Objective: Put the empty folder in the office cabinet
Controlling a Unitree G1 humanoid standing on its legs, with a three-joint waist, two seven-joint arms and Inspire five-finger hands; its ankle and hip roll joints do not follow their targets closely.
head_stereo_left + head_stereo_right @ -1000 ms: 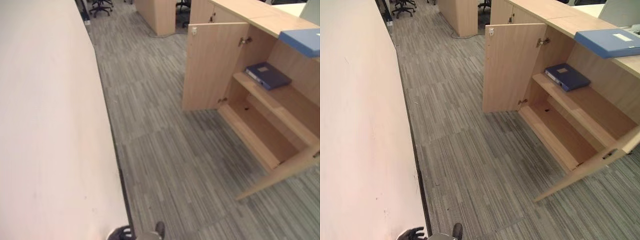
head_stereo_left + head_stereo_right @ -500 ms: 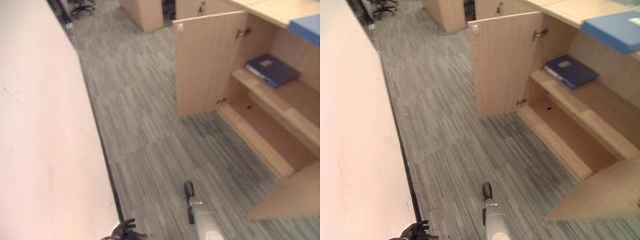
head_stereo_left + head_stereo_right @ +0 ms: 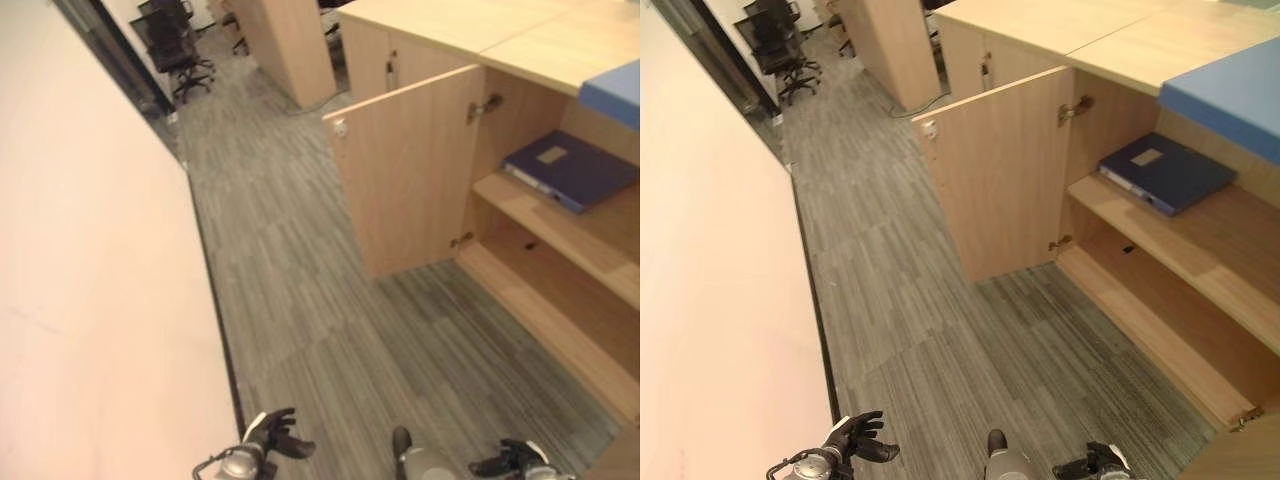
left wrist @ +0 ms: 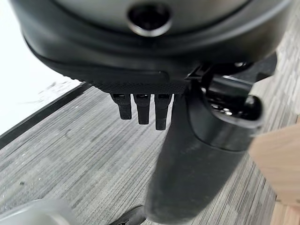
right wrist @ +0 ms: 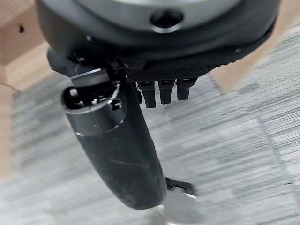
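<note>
Landmark: the office cabinet (image 3: 1140, 250), its door (image 3: 1000, 170) swung open, shelves exposed.
Dark blue folder (image 3: 1167, 171): lying flat on the cabinet's upper shelf (image 3: 1180, 235), inside.
Light blue folder (image 3: 1230, 95): resting on the worktop (image 3: 1120, 40) above that shelf, at the cabinet's top edge.
Left robot hand (image 3: 855, 440): mine, low over the carpet, well apart from the cabinet, fingers spread loose, holding nothing.
Right robot hand (image 3: 1095, 462): nearer the cabinet's lower shelf, fingers relaxed, holding nothing.
Progress: I judge one folder stored already; if the light blue one is the target, fetching and shelving remain.
</note>
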